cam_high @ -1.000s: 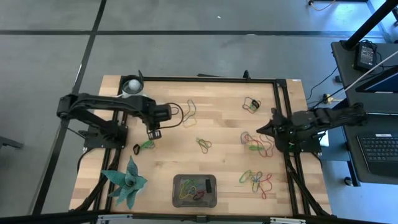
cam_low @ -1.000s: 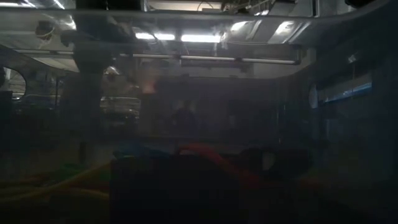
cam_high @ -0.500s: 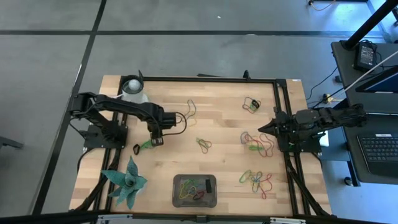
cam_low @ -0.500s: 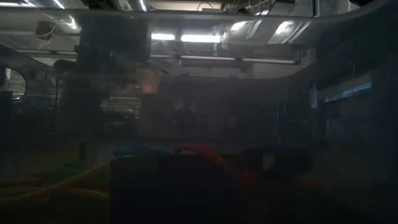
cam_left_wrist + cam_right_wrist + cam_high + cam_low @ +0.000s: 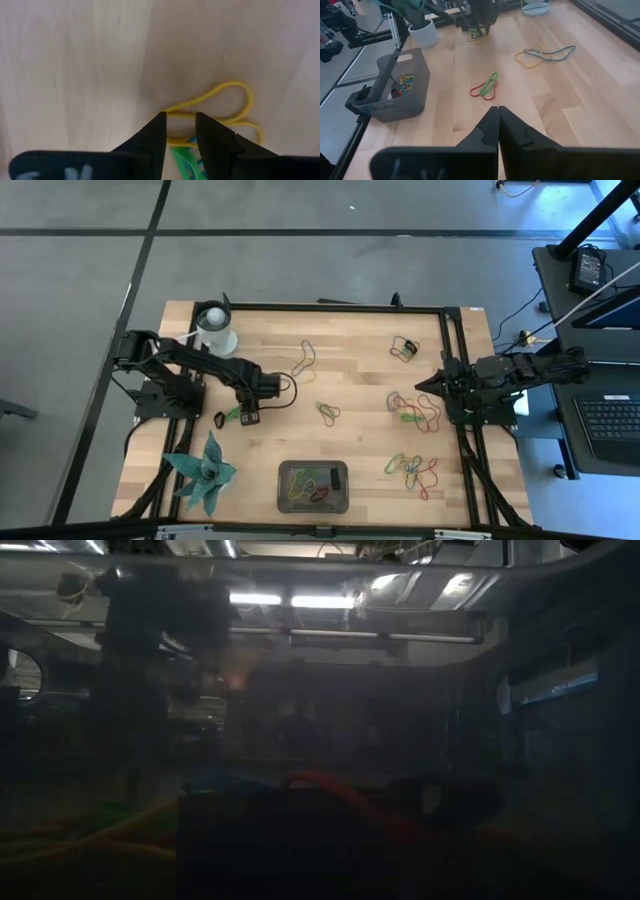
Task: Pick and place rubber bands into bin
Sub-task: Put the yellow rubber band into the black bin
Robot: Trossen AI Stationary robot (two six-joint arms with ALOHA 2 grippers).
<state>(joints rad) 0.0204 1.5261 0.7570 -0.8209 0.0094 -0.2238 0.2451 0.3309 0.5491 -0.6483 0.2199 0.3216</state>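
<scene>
No readable writing shows anywhere; since a second ago my left gripper [image 5: 249, 418] has come down from beside the long yellow loop [image 5: 305, 360] to the small yellow-and-green rubber bands [image 5: 215, 117] on the table's [image 5: 350, 430] left half; its fingertips [image 5: 160, 125] stand slightly parted over the yellow strand, pinching nothing I can confirm; my right gripper [image 5: 498, 117], pressed together, waits at the right edge as before; the bands are thin loops scattered in clusters [image 5: 412, 470]; the bin [image 5: 314, 486], dark grey with a raised rim, sits near the front edge holding several.
</scene>
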